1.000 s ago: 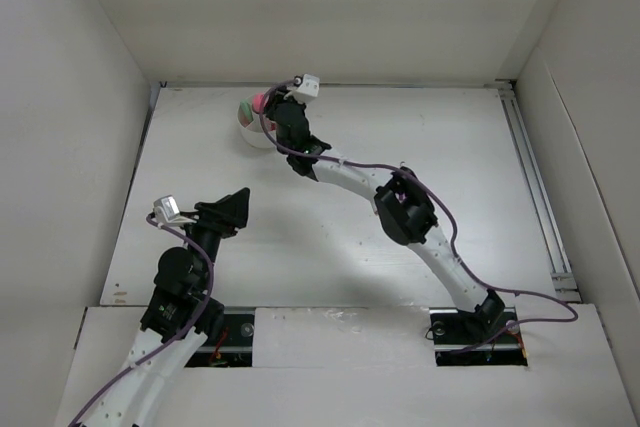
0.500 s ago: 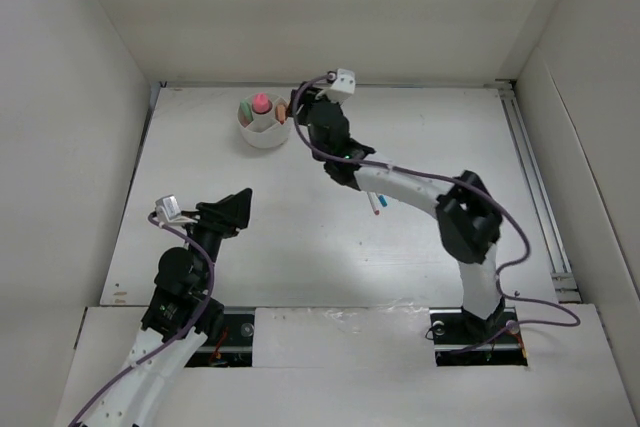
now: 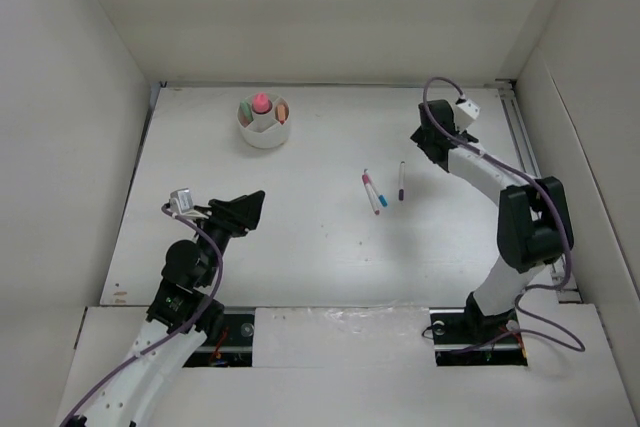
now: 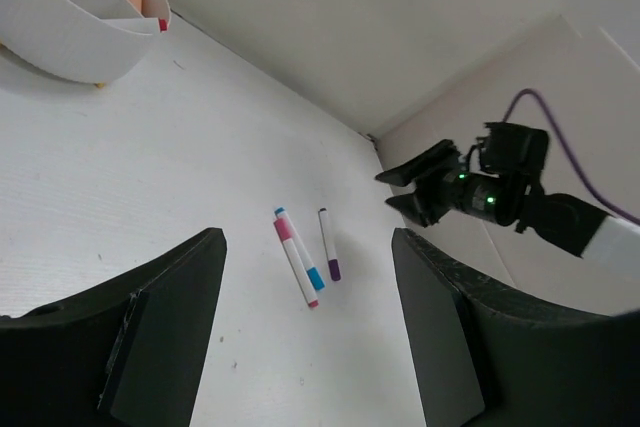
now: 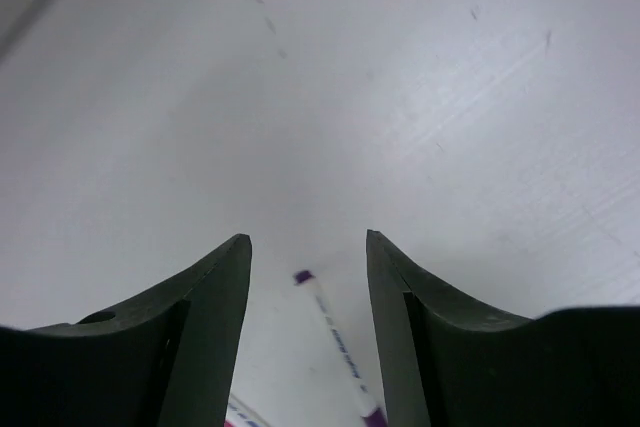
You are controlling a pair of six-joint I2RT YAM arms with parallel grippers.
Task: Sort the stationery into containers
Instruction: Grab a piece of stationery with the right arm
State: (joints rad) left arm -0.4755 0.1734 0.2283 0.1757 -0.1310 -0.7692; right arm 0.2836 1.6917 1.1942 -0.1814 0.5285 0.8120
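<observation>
Links (image 3: pixel 478 169) white, cables (image 3: pixel 432 97) purple, left tool (image 4: pixel 305 239) and right tool (image 5: pixel 307 242) black.

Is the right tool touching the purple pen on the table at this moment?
Apart. The left wrist view shows the right tool open, with a strip of bare table between it and the purple pen.

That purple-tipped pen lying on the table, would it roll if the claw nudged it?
Probably, if pushed sideways: the purple-tipped pen looks slim and round and lies flat on the smooth table. It looks straight and rigid, so it should lift without drooping. Being so thin, it is likely light and might slip if the open right gripper closes off-centre.
</observation>
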